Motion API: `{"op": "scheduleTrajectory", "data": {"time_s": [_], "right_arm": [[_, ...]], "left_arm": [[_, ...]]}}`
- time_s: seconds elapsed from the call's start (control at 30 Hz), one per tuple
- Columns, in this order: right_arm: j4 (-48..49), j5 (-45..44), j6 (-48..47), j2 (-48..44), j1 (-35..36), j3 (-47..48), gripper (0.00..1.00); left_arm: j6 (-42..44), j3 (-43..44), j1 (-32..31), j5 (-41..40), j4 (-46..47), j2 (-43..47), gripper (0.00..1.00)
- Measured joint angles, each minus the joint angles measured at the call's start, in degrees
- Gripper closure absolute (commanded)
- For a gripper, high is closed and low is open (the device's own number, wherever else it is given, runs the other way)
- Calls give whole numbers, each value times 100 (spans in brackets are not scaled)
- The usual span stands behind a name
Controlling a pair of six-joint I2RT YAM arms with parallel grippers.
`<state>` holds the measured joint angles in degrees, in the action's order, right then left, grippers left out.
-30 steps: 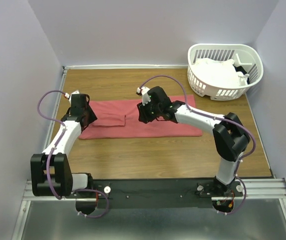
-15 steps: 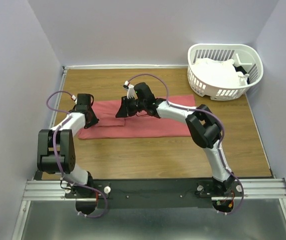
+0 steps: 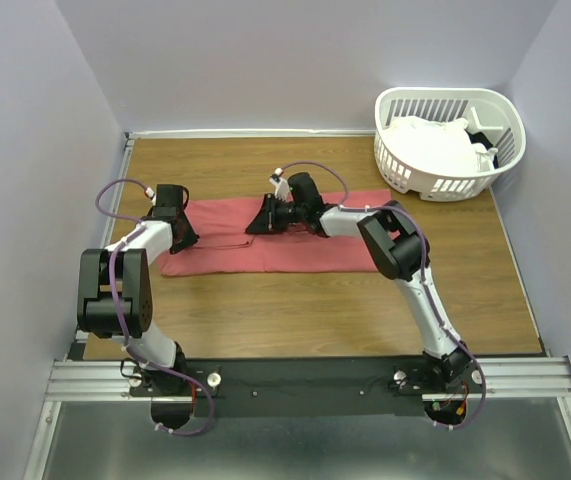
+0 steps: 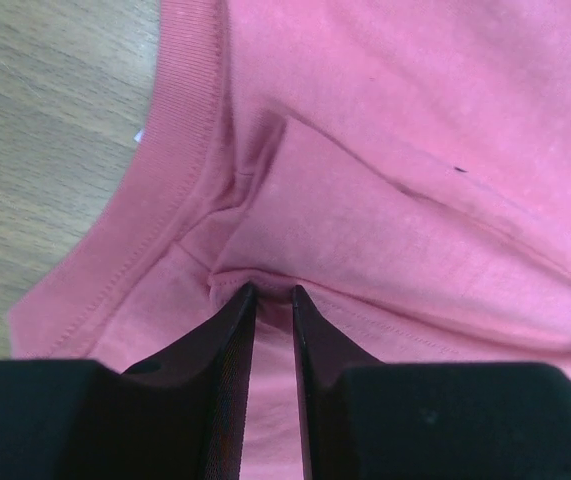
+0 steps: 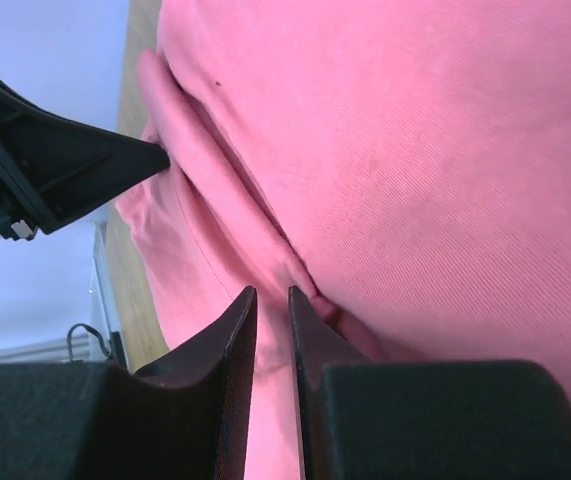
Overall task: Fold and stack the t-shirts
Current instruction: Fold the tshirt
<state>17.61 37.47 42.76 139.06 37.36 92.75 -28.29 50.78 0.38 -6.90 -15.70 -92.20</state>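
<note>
A raised fold of the coral-red t-shirt (image 4: pixel 415 150) is pinched between the narrowly set fingers of the left claw (image 4: pixel 273 292), just beside the ribbed collar (image 4: pixel 180 130). Another ridge of the same fabric is gripped by the right claw (image 5: pixel 271 295). The shirt is spread lengthwise on the tabletop (image 3: pixel 295 310). White t-shirts (image 3: pixel 430 148) are heaped in the laundry basket (image 3: pixel 445 186) at the far right corner.

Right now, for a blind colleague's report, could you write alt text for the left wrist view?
Close-up: the left gripper pinches a small fold of the coral-red t-shirt beside its ribbed collar. The wooden table shows at upper left.
</note>
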Motion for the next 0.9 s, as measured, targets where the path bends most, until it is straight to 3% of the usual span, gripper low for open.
{"op": "scheduleTrajectory", "data": {"time_s": [0.2,0.47,0.9], "right_arm": [[120,122,70,-398,-205,-474,73],[343,457,223,-798,0,-573,73],[282,538,365,-232,350,-481,73]], "left_arm": [[-4,11,2,-2,-4,59,64],[-70,59,-4,0,-13,758,65],[-369,695,7,131,208,-717,67]]}}
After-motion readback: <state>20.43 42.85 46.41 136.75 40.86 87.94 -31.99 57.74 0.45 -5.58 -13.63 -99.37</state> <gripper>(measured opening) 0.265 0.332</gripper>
